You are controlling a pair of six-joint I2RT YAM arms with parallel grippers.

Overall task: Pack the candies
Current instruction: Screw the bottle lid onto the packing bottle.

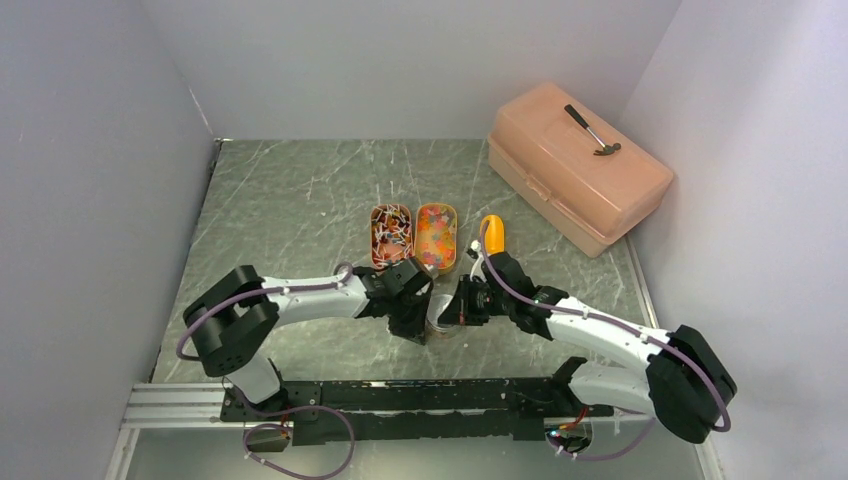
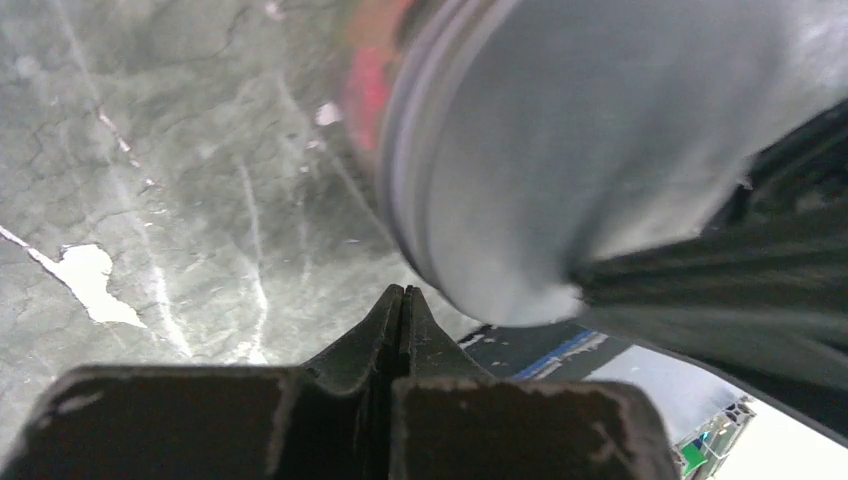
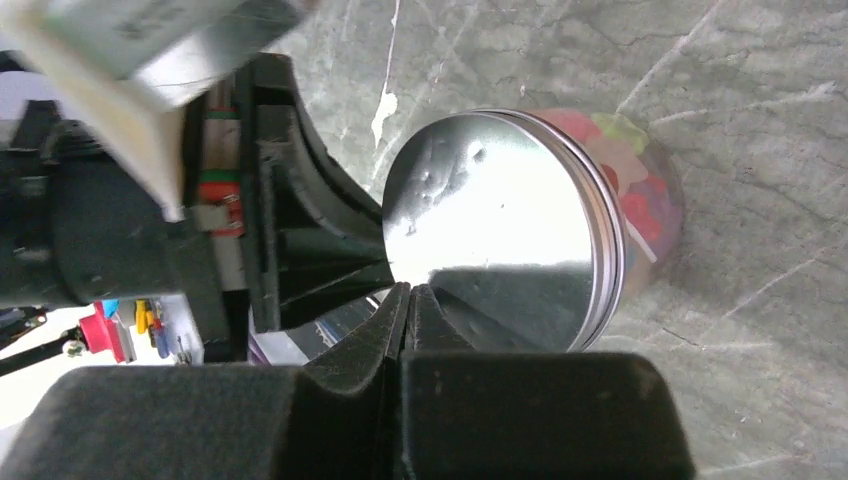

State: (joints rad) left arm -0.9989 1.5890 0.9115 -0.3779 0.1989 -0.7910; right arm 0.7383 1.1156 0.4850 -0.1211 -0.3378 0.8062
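A clear jar (image 3: 650, 200) with coloured candies inside stands on the table between both grippers, closed by a round silver lid (image 3: 495, 225). The lid also shows in the left wrist view (image 2: 560, 140). In the top view the jar (image 1: 443, 320) is mostly hidden by the arms. My left gripper (image 2: 402, 292) is shut and empty, its tips at the lid's edge. My right gripper (image 3: 412, 290) is shut and empty, its tips over the lid. Lollipops fill a tray (image 1: 390, 233), and gummy candies fill a tray (image 1: 437, 235) beside it.
An orange scoop (image 1: 492, 235) lies right of the trays, close to my right arm. A peach toolbox (image 1: 578, 165) with a hammer (image 1: 592, 130) on it stands at the back right. Walls close in the left, back and right sides.
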